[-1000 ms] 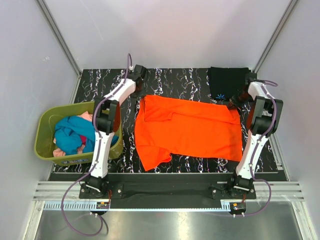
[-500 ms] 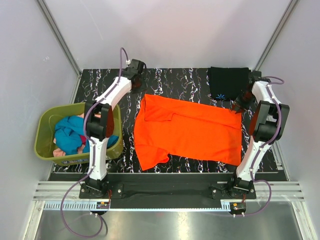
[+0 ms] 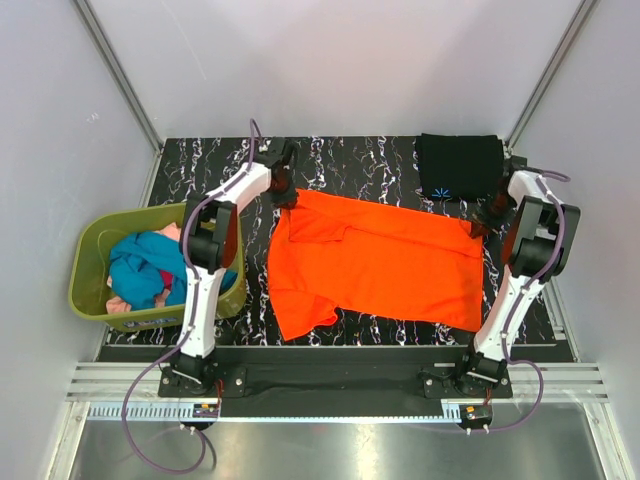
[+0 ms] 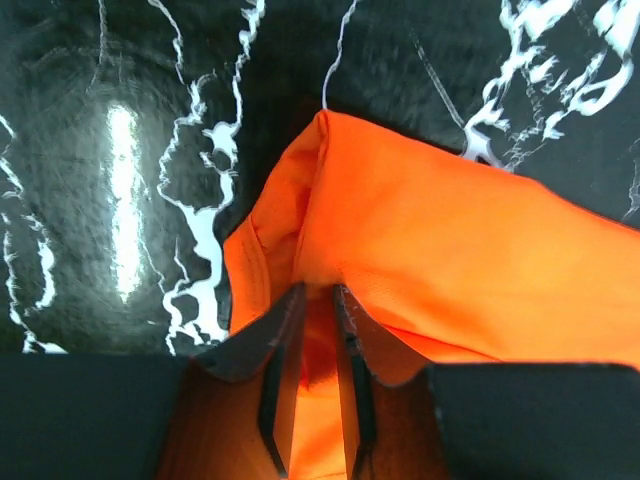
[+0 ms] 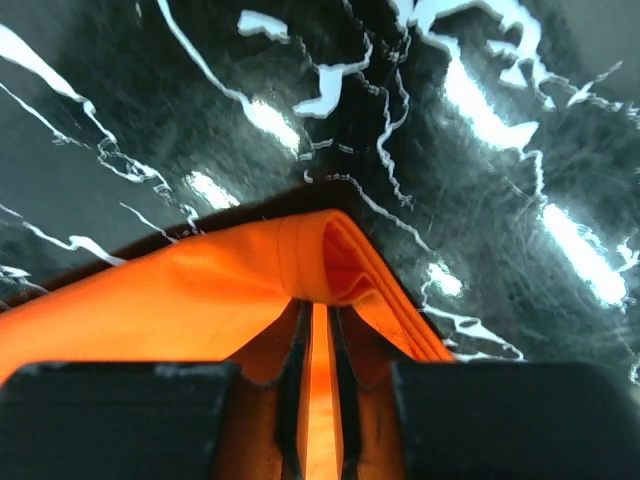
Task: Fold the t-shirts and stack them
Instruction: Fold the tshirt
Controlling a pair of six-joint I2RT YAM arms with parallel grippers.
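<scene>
Left wrist view is showing the left gripper [image 4: 318, 292] part open over a far corner of the orange t-shirt [image 4: 450, 250], cloth lying beneath its fingers. The right gripper [image 5: 318, 308] is clamping on the other far corner. The orange t-shirt is lying spread across the middle of the table [image 3: 340, 155]. The folded black t-shirt [image 3: 457, 165] is resting at the far right, and other shirts [image 3: 140, 270] are sitting in the green basket [image 3: 88, 250] on the left

Overhead view from behind; wrist views close on far corners of the orange t-shirt [image 3: 390, 262]
</scene>
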